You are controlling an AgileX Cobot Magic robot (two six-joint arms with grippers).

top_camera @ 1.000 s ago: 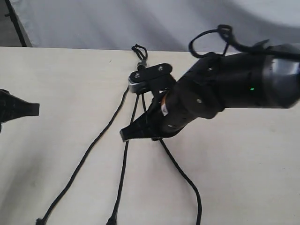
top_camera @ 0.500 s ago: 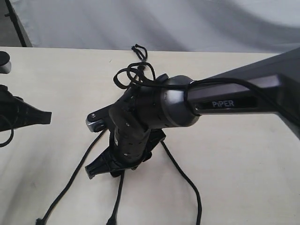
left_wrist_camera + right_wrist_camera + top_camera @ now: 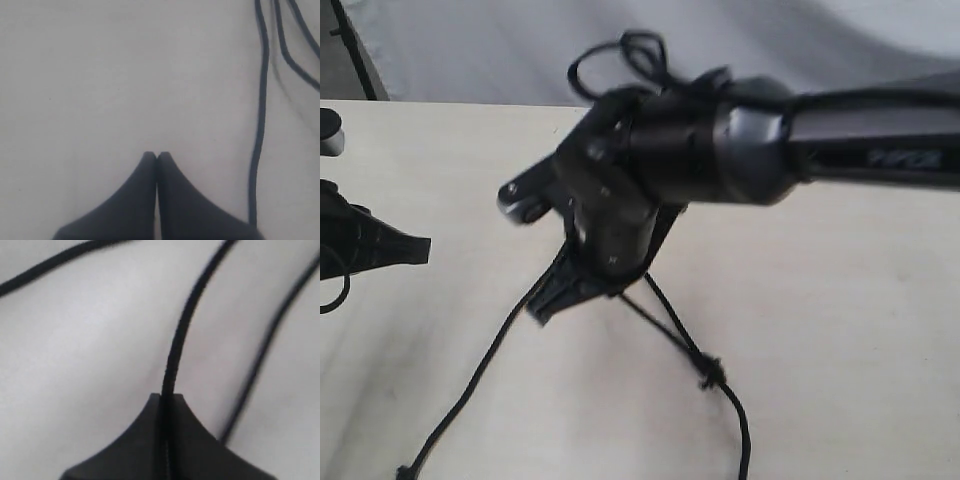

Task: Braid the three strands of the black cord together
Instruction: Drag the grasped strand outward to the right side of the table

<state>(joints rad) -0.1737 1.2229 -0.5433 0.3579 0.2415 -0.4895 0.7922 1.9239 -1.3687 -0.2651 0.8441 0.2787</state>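
Note:
The black cord lies on the pale table, its top hidden behind my right arm. Its left strand [image 3: 470,385] runs down to the front left. My right gripper [image 3: 544,306] reaches across the middle and is shut on a strand [image 3: 184,325] that passes between its fingertips [image 3: 167,398]. That strand's knotted tip [image 3: 710,375] rests on the right strand [image 3: 742,430]. Two other strands [image 3: 50,262] [image 3: 265,350] lie beside it on the table. My left gripper [image 3: 412,248] waits at the far left, shut and empty [image 3: 156,155], with a strand [image 3: 260,110] off to one side.
A thick looped robot cable [image 3: 620,55] sits on top of the right arm. The table's far edge [image 3: 440,102] meets a grey backdrop. Bare tabletop [image 3: 850,330] spreads to the right of the strands.
My right gripper has shut on the middle strand and risen; that strand's tip has slid from the front edge up and right onto the right strand. The left gripper stays put.

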